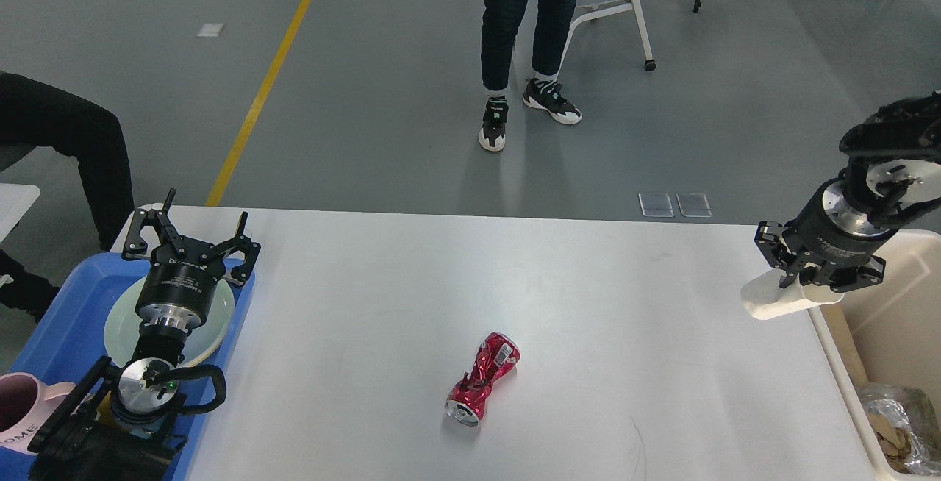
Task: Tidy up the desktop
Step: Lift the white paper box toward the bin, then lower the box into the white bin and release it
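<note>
At the tabletop's left edge sits a glossy blue plastic tray (62, 319) carrying a pale round plate (220, 312) and, at its near corner, a pink ceramic mug (18, 404). The left gripper (192, 234) hovers over the tray's far end, its black jaws spread apart and holding nothing.

The large white matte desktop (382, 282) with rounded corners fills the middle of the view. Toward its near edge, about centre, lies a crushed red aluminium can (481, 378), pinched at the waist, creased and shiny, resting on its side.

At the right edge, the right gripper (794, 282) is clamped on a white paper cup (772, 303), which is tipped sideways just short of the beige open plastic bin (911, 268) beside the table; crumpled clear wrapping (897, 415) lies inside.

Risks, as I judge them: the thin cup may buckle or slip from the clamp, and released too soon it would land on the tabletop's right edge instead of the bin. The dented can offers uneven, slick faces and could roll or squirt out of a later grasp.
</note>
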You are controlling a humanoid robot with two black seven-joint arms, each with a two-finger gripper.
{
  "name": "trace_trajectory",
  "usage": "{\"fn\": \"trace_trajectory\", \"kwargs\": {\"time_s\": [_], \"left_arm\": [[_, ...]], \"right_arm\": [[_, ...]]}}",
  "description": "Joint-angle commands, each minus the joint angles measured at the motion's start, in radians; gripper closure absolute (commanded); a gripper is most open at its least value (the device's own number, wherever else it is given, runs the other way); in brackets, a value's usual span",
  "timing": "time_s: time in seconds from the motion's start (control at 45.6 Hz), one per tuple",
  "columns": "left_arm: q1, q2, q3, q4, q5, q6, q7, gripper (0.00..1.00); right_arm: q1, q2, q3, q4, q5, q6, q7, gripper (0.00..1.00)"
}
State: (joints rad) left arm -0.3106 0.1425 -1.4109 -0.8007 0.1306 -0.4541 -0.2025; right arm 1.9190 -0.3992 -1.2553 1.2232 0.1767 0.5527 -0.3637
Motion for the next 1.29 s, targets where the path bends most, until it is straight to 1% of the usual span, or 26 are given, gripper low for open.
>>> {"fn": "trace_trajectory", "kwargs": {"time_s": [0.0, 0.153, 0.219, 0.263, 0.285, 0.307, 0.372, 0.394, 0.416, 0.46, 0.592, 0.701, 0.811, 0.876, 0.942, 1.139, 1.227, 1.271], "left_arm": [[-0.001, 0.000, 0.000, 0.000, 0.000, 0.000, 0.000, 0.04], [0.001, 0.000, 0.000, 0.000, 0.000, 0.000, 0.000, 0.04], [0.001, -0.001, 0.000, 0.000, 0.000, 0.000, 0.000, 0.04], [-0.001, 0.000, 0.000, 0.000, 0.000, 0.000, 0.000, 0.04], [0.001, 0.000, 0.000, 0.000, 0.000, 0.000, 0.000, 0.04], [-0.001, 0.000, 0.000, 0.000, 0.000, 0.000, 0.000, 0.04], [-0.001, -0.001, 0.000, 0.000, 0.000, 0.000, 0.000, 0.04], [0.001, 0.000, 0.000, 0.000, 0.000, 0.000, 0.000, 0.04], [-0.001, 0.000, 0.000, 0.000, -0.002, 0.000, 0.000, 0.04], [0.001, -0.001, 0.000, 0.000, 0.000, 0.000, 0.000, 0.04], [0.001, -0.001, 0.000, 0.000, 0.000, 0.000, 0.000, 0.04], [-0.001, 0.000, 0.000, 0.000, 0.000, 0.000, 0.000, 0.04], [0.001, -0.001, 0.000, 0.000, 0.000, 0.000, 0.000, 0.04], [-0.001, 0.000, 0.000, 0.000, 0.000, 0.000, 0.000, 0.04], [0.001, 0.000, 0.000, 0.000, 0.000, 0.000, 0.000, 0.04], [-0.001, -0.001, 0.000, 0.000, 0.000, 0.000, 0.000, 0.04], [0.001, 0.000, 0.001, 0.000, 0.000, 0.000, 0.000, 0.04], [-0.001, -0.001, 0.000, 0.000, 0.000, 0.000, 0.000, 0.04]], "right_arm": [[0.195, 0.048, -0.045, 0.145, 0.001, 0.071, 0.000, 1.00], [0.380, 0.056, -0.047, 0.275, 0.001, 0.156, 0.000, 1.00], [0.423, 0.066, -0.061, 0.297, 0.006, 0.174, 0.006, 1.00], [0.437, 0.074, -0.085, 0.299, 0.017, 0.182, 0.020, 1.00], [0.443, 0.077, -0.096, 0.299, 0.021, 0.184, 0.035, 1.00], [0.448, 0.079, -0.110, 0.299, 0.023, 0.185, 0.061, 1.00], [0.456, 0.080, -0.144, 0.297, 0.020, 0.190, 0.161, 1.00], [0.456, 0.080, -0.153, 0.297, 0.017, 0.191, 0.185, 1.00], [0.457, 0.082, -0.164, 0.297, 0.015, 0.191, 0.207, 1.00], [0.456, 0.083, -0.177, 0.297, 0.010, 0.191, 0.229, 1.00], [0.456, 0.080, -0.185, 0.291, 0.007, 0.187, 0.238, 1.00], [0.439, 0.072, -0.203, 0.248, 0.015, 0.142, 0.233, 1.00], [0.353, 0.034, -0.249, 0.223, 0.021, 0.026, 0.229, 1.00], [0.289, -0.022, -0.263, 0.185, 0.020, -0.045, 0.227, 1.00], [0.192, -0.088, -0.265, 0.121, 0.011, -0.086, 0.226, 1.00], [-0.154, -0.257, -0.204, -0.157, 0.024, -0.197, 0.227, 1.00], [-0.337, -0.305, -0.104, -0.278, 0.026, -0.273, 0.226, 1.00], [-0.444, -0.316, -0.043, -0.351, 0.027, -0.295, 0.226, 1.00]]}}
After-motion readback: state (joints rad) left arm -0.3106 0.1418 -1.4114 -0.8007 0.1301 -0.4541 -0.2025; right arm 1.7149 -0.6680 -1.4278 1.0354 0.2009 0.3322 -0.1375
